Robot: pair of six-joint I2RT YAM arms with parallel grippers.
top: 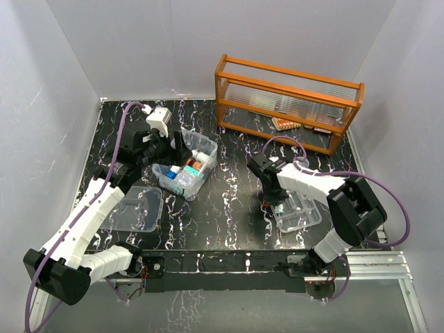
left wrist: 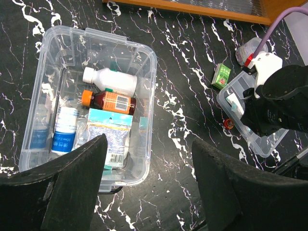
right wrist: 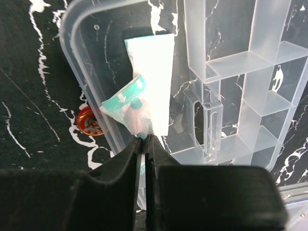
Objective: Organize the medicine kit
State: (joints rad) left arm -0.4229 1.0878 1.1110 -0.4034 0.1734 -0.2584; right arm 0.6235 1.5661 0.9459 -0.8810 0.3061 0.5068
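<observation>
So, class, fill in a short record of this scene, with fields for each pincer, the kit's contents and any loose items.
Left pincer: open, above the medicine kit
Kit contents: white bottle, brown bottle, blue-labelled bottle, printed packet
Right pincer: shut on teal-and-white packet, over divider tray
Loose on table: green box, red tin
</observation>
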